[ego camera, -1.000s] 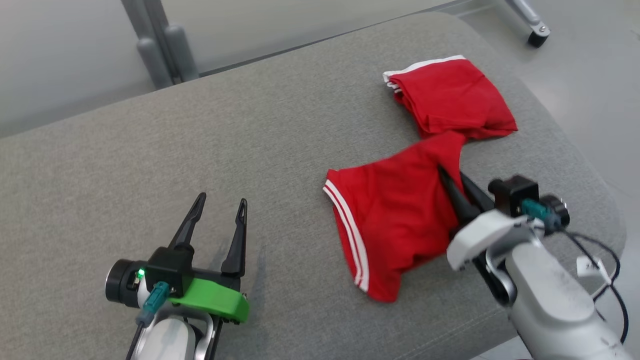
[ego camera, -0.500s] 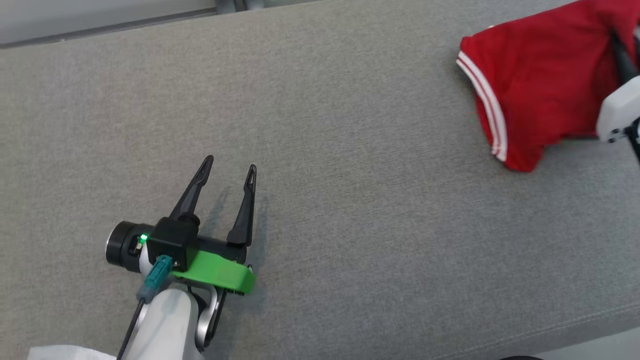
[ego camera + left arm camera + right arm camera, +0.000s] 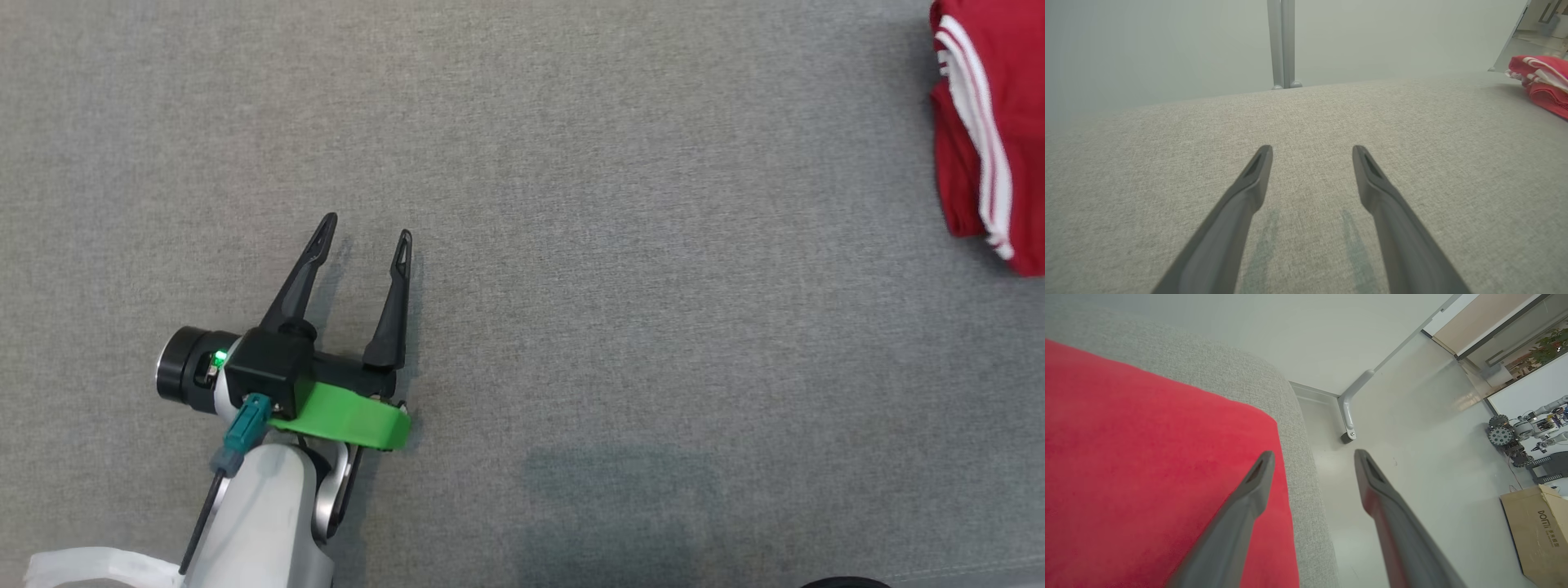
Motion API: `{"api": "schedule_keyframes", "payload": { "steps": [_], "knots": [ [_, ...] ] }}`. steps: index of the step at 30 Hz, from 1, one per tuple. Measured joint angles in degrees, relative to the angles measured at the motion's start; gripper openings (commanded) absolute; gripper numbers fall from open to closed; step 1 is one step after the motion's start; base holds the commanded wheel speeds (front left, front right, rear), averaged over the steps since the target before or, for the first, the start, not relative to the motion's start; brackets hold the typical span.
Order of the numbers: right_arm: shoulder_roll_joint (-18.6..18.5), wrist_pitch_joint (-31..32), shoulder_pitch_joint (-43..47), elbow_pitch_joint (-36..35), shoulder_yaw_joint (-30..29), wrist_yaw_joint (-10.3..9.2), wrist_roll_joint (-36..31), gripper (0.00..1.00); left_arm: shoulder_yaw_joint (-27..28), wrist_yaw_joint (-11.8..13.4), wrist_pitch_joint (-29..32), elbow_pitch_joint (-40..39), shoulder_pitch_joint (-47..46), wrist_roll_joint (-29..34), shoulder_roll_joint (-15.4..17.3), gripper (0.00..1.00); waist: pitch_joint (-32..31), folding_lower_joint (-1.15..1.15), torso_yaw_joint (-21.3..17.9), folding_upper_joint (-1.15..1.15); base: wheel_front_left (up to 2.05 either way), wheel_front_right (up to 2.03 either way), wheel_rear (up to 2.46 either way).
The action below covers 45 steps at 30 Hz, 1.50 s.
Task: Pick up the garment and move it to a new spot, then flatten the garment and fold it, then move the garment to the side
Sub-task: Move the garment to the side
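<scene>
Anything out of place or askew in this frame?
The red garment lies folded and fairly smooth at the right end of the grey cushion, close to its edge in the right wrist view. The right pincer stands open above it, partly past the edge over the floor. Nothing looks spilled or damaged.

Parted jaws over grey cushion (image 3: pixel 1167 130)

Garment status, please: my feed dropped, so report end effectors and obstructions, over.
Left end effector open, over bare cushion. Right end effector open, empty, at edge of red garment. Garment lying at cushion's right end. No obstruction seen.
</scene>
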Motion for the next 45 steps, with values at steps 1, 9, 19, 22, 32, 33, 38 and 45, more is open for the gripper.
{"api": "schedule_keyframes", "payload": {
  "steps": [1, 9, 19, 22, 32, 33, 38, 45],
  "knots": [
    [-0.4, -0.6, 0.3, -0.1, -1.8, 0.0, -1.7, 1.0, 0.0, 0.0, 0.0, -0.2, -0.2, 0.0, 0.0, 1.0, 0.5, 0.0, 0.4, 0.0, 0.0, 0.0, 0.0],
    [7.4, -3.5, 5.6, -8.4, -15.9, 0.01, -13.7, 1.0, 0.7, 0.0, 0.0, -0.6, -0.7, 0.0, 0.0, 1.0, 2.7, 0.0, 2.9, 0.0, 0.0, 0.0, 0.0],
    [19.8, -3.8, 16.9, -23.9, -18.6, -0.05, -13.4, 1.0, 1.1, -0.1, 0.0, -0.8, -0.5, -0.6, 0.0, 1.0, 0.2, 0.0, 3.3, 0.0, 0.0, 0.0, 0.0],
    [22.5, -3.8, 19.8, -28.5, -16.3, 0.0, -11.3, 1.0, 1.5, -0.1, 0.0, -0.6, 0.4, -0.8, 0.0, 1.0, -1.2, 0.0, 3.3, 0.0, 0.0, 0.0, 0.0],
    [26.0, -3.8, 28.8, -37.7, -11.2, 0.0, -2.8, 1.0, 3.4, 0.6, 0.0, 0.5, 5.6, -1.7, 0.0, 1.0, -8.9, 0.0, 2.9, 0.0, 0.0, 0.0, 0.0],
    [26.4, -3.8, 29.7, -38.1, -10.4, 0.0, -2.0, 1.0, 3.8, 0.6, 0.0, 0.6, 6.3, -1.8, 0.0, 1.0, -9.8, 0.0, 2.9, 0.0, 0.0, 0.0, 0.0],
    [28.1, -3.8, 35.3, -40.0, -6.0, 0.0, 1.7, 1.0, 5.8, 1.0, 0.0, 1.9, 10.3, -1.7, 0.0, 1.0, -15.7, 0.0, 2.6, 0.0, 0.0, 0.0, 0.0],
    [29.7, -3.8, 42.0, -41.4, -3.6, 0.0, 4.1, 1.0, 8.0, 1.8, 0.0, 3.7, 14.1, -1.7, 0.0, 1.0, -21.4, 0.0, 2.4, 0.0, 0.0, 0.0, 0.0]
  ]
}}
